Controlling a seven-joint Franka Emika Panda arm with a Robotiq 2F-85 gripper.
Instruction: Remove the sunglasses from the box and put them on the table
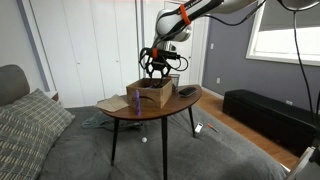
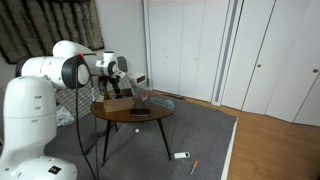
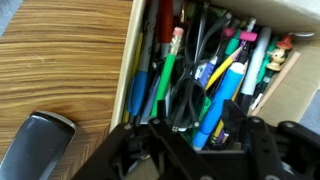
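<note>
The tan cardboard box [image 1: 152, 94] stands open on the round wooden table [image 1: 120, 108]; both also show in an exterior view, the box [image 2: 117, 102] and the table [image 2: 150, 119]. In the wrist view the box [image 3: 134, 60] is full of pens, markers and pencils. A thin black frame among them looks like the sunglasses [image 3: 183, 108], partly buried. My gripper [image 3: 195, 140] hangs right over the box, fingers spread on either side of the black frame, open. It also shows in both exterior views [image 1: 155, 68] [image 2: 117, 93].
A dark rounded object [image 3: 36, 146] lies on the table beside the box, also seen in both exterior views [image 1: 187, 91] [image 2: 140, 112]. A small purple item [image 1: 134, 100] stands at the table edge. A black bench [image 1: 262, 112] and a sofa [image 1: 30, 125] flank the table.
</note>
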